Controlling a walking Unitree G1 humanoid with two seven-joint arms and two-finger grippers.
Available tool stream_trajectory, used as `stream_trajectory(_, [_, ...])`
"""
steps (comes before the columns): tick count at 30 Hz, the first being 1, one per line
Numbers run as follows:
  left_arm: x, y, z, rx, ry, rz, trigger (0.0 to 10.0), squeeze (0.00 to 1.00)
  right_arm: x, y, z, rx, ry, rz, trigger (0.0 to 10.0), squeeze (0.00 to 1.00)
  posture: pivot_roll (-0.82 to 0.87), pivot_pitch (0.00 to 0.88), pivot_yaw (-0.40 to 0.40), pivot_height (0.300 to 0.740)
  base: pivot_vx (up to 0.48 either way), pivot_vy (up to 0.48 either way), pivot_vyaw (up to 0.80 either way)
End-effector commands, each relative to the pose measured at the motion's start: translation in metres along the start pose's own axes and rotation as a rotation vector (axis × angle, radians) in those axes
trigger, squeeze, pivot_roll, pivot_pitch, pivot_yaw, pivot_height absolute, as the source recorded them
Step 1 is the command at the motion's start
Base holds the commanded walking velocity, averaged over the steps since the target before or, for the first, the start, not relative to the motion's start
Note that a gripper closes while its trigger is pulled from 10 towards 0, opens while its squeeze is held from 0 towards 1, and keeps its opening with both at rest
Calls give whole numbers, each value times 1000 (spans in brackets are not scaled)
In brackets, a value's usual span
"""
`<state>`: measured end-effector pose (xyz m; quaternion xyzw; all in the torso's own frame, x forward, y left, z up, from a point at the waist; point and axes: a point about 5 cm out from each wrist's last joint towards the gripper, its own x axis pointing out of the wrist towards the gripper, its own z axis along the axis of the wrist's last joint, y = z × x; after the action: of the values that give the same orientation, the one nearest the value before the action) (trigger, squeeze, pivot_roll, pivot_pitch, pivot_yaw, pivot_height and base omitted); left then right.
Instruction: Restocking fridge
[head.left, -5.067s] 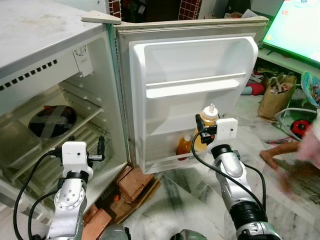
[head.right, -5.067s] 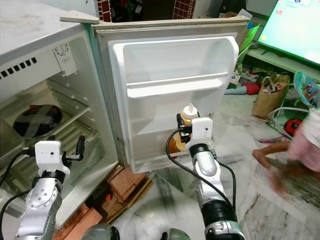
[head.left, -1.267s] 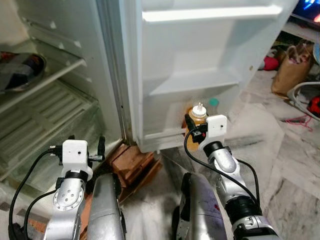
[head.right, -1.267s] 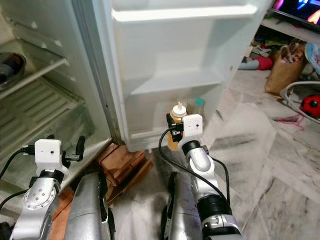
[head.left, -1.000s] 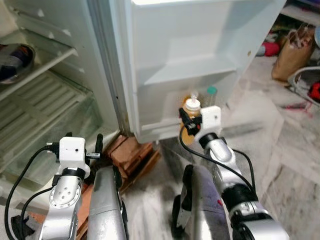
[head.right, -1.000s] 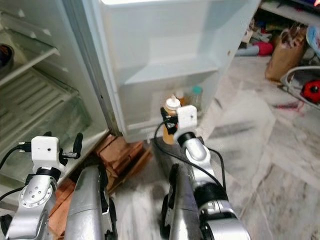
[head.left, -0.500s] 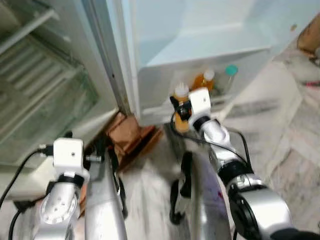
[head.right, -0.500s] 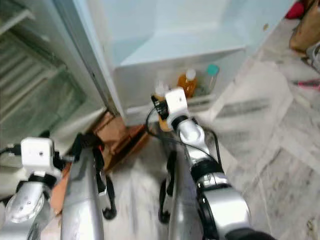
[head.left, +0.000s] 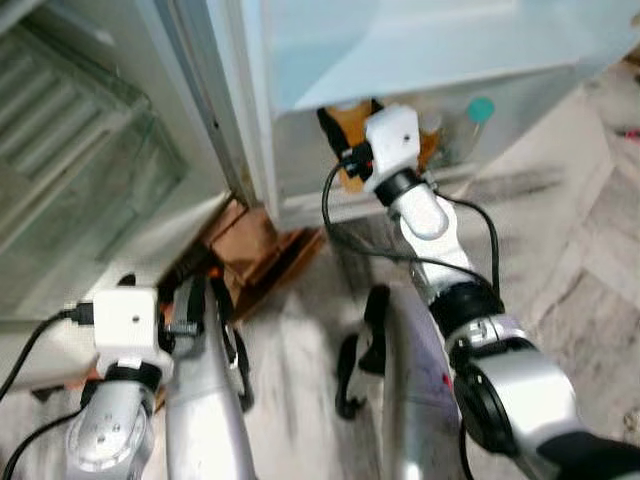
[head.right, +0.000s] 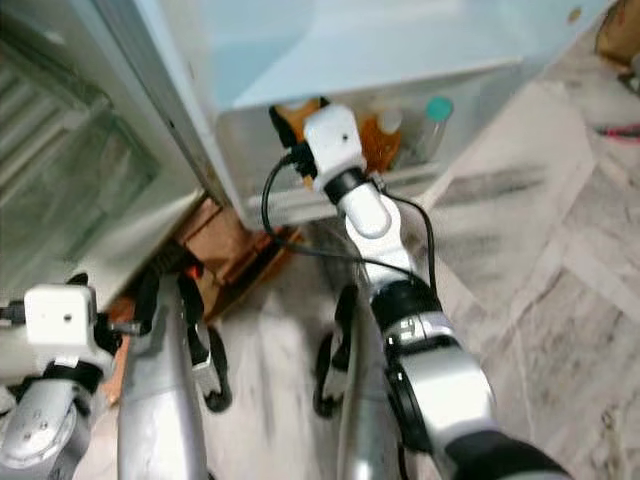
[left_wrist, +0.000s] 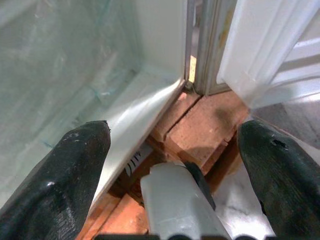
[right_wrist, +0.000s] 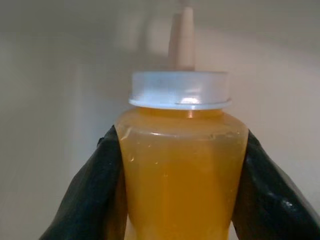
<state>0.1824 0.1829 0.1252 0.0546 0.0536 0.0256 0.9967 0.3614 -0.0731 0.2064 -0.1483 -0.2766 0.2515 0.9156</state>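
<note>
Item: squeeze bottle (right_wrist: 182, 165) of orange sauce, pinched upright between your right gripper (right_wrist: 180, 185) fingers so it seats in the door's bottom shelf (head.left: 300, 160), beside the green-capped bottle (head.left: 478, 120); left gripper (left_wrist: 172, 165) spread wide, empty.

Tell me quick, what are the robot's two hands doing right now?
Left gripper: jaws open, holding nothing, near the red bricks.
Right gripper: jaws closed on the orange squeeze bottle with a white nozzle cap.

The left hand (left_wrist: 170, 155), fingers (left_wrist: 65, 185) spread, hangs over bricks (left_wrist: 200, 132) under the fridge (left_wrist: 120, 55).
</note>
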Motion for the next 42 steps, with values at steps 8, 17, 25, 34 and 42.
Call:
stream_trajectory(8, [-6,-3,-4,0,40,5,10000,0,-23,14,-13,-229,-25,156,10000,0,192,464,-81,539,0,0,0])
stream_trajectory(17, [-4,2,-3,18,40,-5,10000,0,-40,19,-50,-112,219,101,10000,0,221,468,-51,539,0,0,0])
stream_trajectory(25, [-5,4,-1,45,44,-22,10000,0,-66,14,-72,-118,355,-11,10000,0,241,474,-18,539,0,0,0])
stream_trajectory(34, [-3,5,2,55,40,-31,10000,0,-42,19,-47,-299,151,42,10000,0,252,475,1,539,0,0,0])
stream_trajectory(42, [-2,4,5,59,36,-38,10000,0,-30,15,-44,-378,162,47,10000,0,265,479,4,539,0,0,0])
